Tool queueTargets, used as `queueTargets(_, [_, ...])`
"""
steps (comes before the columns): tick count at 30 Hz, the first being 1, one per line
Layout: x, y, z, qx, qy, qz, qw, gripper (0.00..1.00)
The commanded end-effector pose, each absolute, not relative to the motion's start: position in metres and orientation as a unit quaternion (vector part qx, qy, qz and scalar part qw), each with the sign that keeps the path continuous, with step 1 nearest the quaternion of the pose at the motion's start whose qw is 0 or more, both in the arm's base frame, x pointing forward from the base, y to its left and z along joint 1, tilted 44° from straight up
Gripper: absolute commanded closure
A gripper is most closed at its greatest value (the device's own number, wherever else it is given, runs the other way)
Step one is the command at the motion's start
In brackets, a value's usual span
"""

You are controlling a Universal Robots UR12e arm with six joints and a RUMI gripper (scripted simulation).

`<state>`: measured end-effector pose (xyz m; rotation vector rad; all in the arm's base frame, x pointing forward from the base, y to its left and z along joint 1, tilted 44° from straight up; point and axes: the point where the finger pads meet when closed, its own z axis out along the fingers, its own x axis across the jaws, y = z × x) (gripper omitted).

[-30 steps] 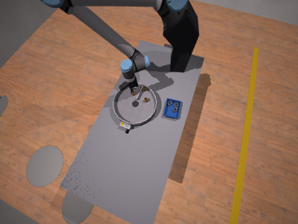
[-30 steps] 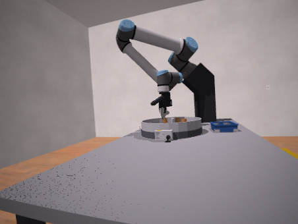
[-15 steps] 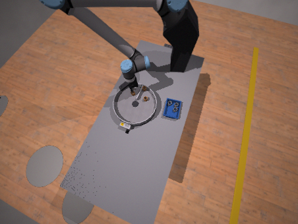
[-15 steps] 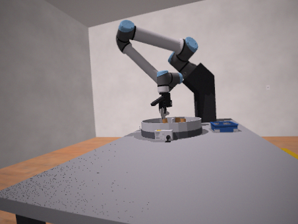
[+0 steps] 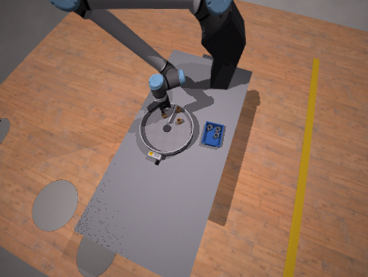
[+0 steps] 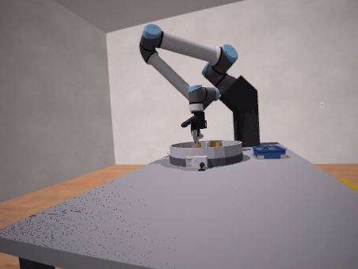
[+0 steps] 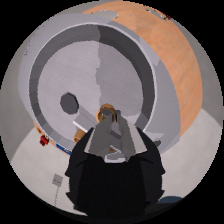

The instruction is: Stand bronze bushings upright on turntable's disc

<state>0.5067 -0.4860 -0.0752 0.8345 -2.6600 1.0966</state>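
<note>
- While the tool (image 5: pixel 163 112) (image 6: pixel 196 141) (image 7: pixel 114 113) appears clamped on one bronze bushing's wall (image 5: pixel 164 116) (image 6: pixel 198 145) (image 7: pixel 105 106), seat it flat on the disc (image 5: pixel 167 141) (image 7: pixel 72 65).
- Release; lift straight, avoiding tipping.
</note>
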Motion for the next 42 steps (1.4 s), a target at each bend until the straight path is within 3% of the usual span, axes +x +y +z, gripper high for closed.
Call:
queueTargets(1, [0.5069,-0.4857,-0.0748,0.278,-0.885,0.365,0.073,1.00])
queueTargets(22, [0.5069,-0.4857,-0.0748,0.278,-0.885,0.365,0.073,1.00])
queueTargets(23, [0.5069,-0.4857,-0.0748,0.278,-0.885,0.365,0.073,0.94])
queueTargets(42, [0.5069,-0.4857,-0.0748,0.278,-0.885,0.365,0.073,0.94])
